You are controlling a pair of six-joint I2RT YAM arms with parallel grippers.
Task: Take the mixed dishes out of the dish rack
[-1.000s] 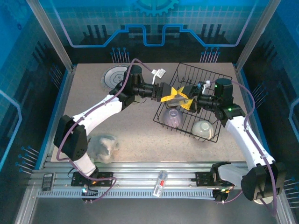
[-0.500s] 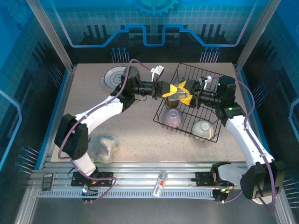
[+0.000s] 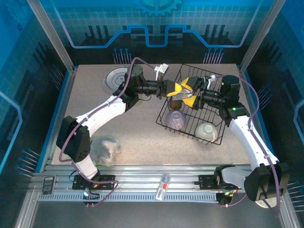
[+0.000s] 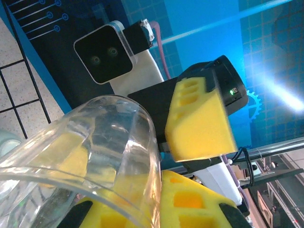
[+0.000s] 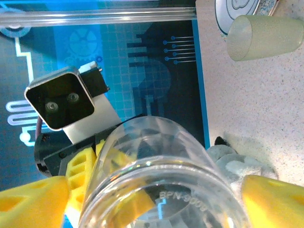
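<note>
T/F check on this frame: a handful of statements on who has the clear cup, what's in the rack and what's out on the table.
1. The left gripper is shut on the clear cup. True.
2. The dish rack holds no dishes. False: a lilac bowl and a white bowl sit in it.
3. A plate lies on the table, left of the rack. True.
4. The right gripper is clamped on the cup. False: its jaws stand open on either side of it.
</note>
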